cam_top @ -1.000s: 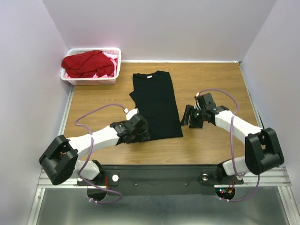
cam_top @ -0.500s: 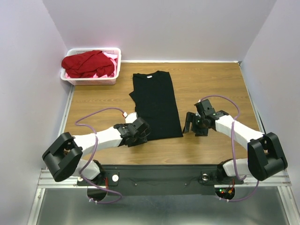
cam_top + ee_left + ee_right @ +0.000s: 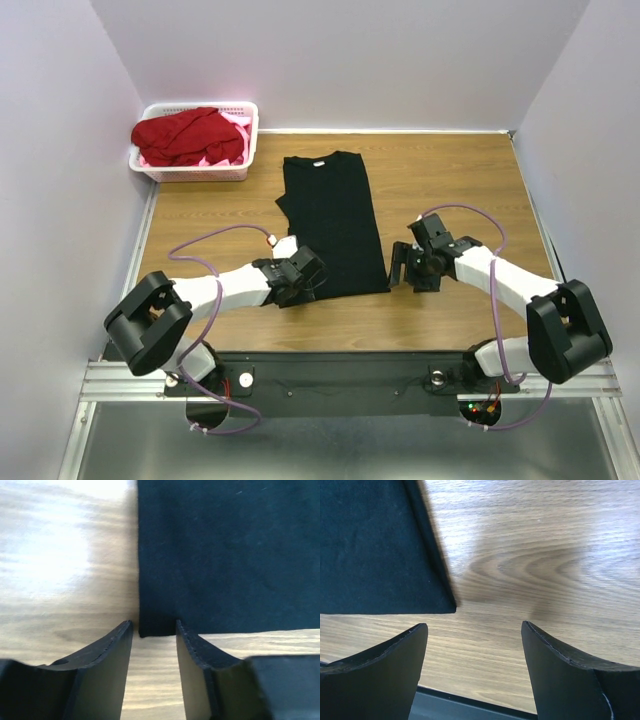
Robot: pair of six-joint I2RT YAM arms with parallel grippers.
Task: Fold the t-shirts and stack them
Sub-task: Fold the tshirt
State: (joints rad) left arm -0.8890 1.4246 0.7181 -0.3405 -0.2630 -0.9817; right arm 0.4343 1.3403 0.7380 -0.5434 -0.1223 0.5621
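Only the overhead view takes in the white basket (image 3: 200, 173) with a red t-shirt (image 3: 185, 135) heaped in it, far ahead of the left gripper (image 3: 152, 625); only the wrist views show how the grippers stand. The left gripper is roughly half spread and empty, and a hem corner of the black t-shirt (image 3: 225, 555) lies flat on the worktop (image 3: 450, 180) right at its fingertips. The right gripper (image 3: 475, 625) gapes wide and grasps nothing, with the shirt's other hem corner just ahead of its left finger.

Plain black t-shirt (image 3: 333, 222) at centre. At ten o'clock, a red t-shirt (image 3: 188, 135) and pink t-shirt (image 3: 240, 128) in a white slotted basket (image 3: 195, 174). The desk (image 3: 450, 180) shows brown wood grain.
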